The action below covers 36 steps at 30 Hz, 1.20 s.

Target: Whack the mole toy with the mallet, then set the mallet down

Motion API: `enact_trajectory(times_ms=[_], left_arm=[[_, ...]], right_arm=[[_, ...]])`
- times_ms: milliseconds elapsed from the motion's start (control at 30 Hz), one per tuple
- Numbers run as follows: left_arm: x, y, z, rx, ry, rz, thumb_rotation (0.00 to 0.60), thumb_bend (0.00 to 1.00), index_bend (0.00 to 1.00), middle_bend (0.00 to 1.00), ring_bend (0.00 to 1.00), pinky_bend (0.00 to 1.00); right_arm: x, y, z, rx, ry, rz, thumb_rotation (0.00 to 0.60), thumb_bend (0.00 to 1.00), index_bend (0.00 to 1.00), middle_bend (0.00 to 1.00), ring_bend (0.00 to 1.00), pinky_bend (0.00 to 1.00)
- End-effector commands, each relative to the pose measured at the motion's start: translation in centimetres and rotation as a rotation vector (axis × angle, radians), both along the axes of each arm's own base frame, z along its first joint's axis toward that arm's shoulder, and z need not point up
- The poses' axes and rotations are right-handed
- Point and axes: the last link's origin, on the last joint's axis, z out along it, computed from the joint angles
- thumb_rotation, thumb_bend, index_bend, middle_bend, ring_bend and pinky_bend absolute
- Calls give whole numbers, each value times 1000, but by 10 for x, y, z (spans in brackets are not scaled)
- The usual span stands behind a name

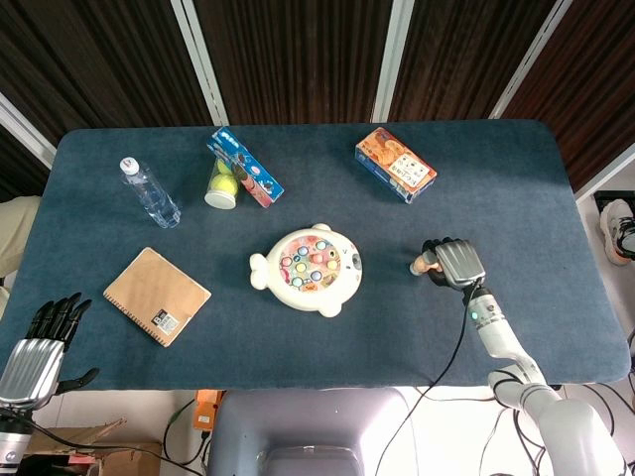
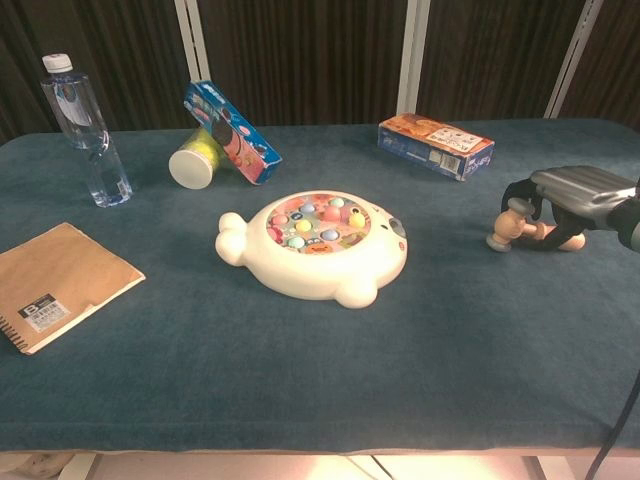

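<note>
The white fish-shaped mole toy (image 1: 309,270) (image 2: 315,244) with coloured pegs lies in the middle of the blue table. To its right, my right hand (image 1: 454,263) (image 2: 572,200) grips the small wooden mallet (image 1: 421,265) (image 2: 518,227) by its handle, the head pointing left toward the toy and low over the cloth. Mallet and toy are well apart. My left hand (image 1: 42,340) hangs off the table's front left corner with fingers spread and nothing in it; the chest view does not show it.
A water bottle (image 1: 151,193) stands at the back left, with a blue box leaning on a yellow cup (image 1: 238,171) beside it. An orange box (image 1: 395,164) lies at the back right. A brown notebook (image 1: 156,295) lies front left.
</note>
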Motion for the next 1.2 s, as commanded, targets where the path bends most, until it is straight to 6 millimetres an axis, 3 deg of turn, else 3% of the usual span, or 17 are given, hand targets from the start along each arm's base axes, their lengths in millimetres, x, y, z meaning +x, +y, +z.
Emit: enact_trajectory(times_ms=[33,600,900,1100,1200], left_arm=[[0,0,0,1,-1,0,600,95,46,0,0,51],[0,-1,0,1,-1,-2,600,94,46,0,0,51],[0,-1,0,2,0,-3,600,94,46,0,0,51],[0,-2,2,8,-5,-3,600,94,46,0,0,51],[0,-3,2,9,-4,-1,600,94,46,0,0,51]], right_arm=[[0,0,0,-3,3,4,600,254,404,458,382,522],[-4,3,5,-21,-1,0,600,154,334,440,367,522],[-9,14,14,-43,-11,20,600,117,250,410,338,517],[-17,40,35,-85,-33,69,600,101,155,340,266,420],[-21,70,58,-131,-58,115,600,99,98,273,194,328]])
